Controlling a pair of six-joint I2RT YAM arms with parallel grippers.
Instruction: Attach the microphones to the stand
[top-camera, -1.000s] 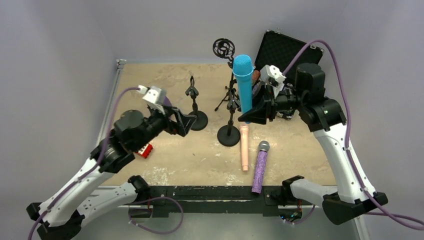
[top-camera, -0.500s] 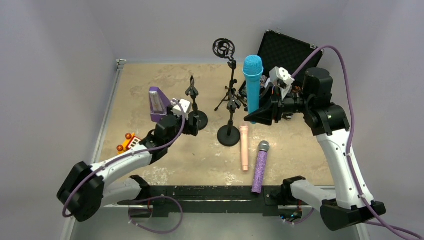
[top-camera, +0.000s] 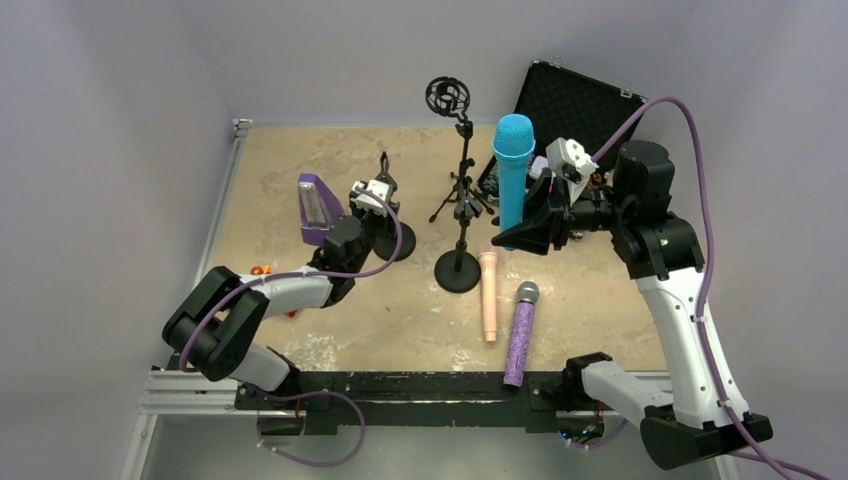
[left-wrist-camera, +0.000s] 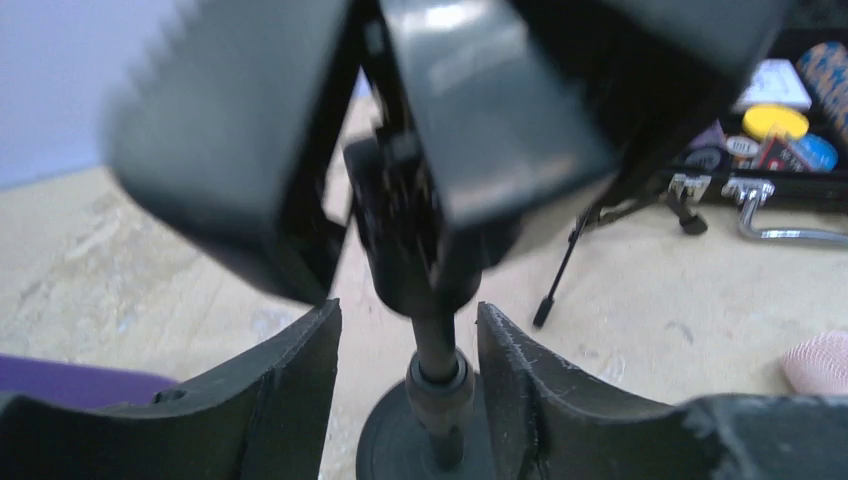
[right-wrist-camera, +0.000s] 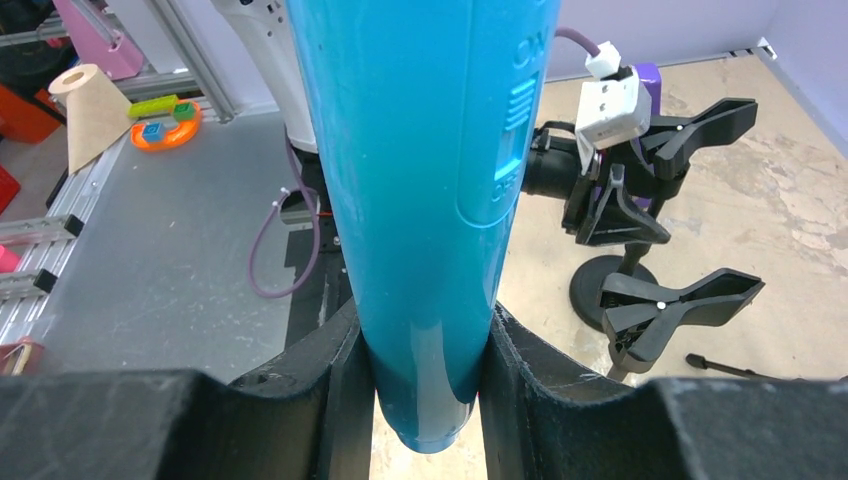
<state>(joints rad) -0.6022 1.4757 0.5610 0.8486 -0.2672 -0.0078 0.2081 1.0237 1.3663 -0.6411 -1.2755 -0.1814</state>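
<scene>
Pale lilac walls (top-camera: 300, 60) enclose a mottled beige tabletop (top-camera: 290, 170) — evenly lit.

The right gripper (right-wrist-camera: 425, 345) is clamping the turquoise microphone (right-wrist-camera: 420, 180) upright, its fingers (right-wrist-camera: 325, 380) pressing both sides of the lower end. Seen from the right wrist, the left gripper (right-wrist-camera: 645, 170) is hanging above a round-based stand (right-wrist-camera: 600, 290) — a black clip (right-wrist-camera: 685, 300) is sitting at 4 o'clock.

short stand (top-camera: 403, 243) between metronome (top-camera: 317, 208) and tall stand (top-camera: 458, 272)
</scene>
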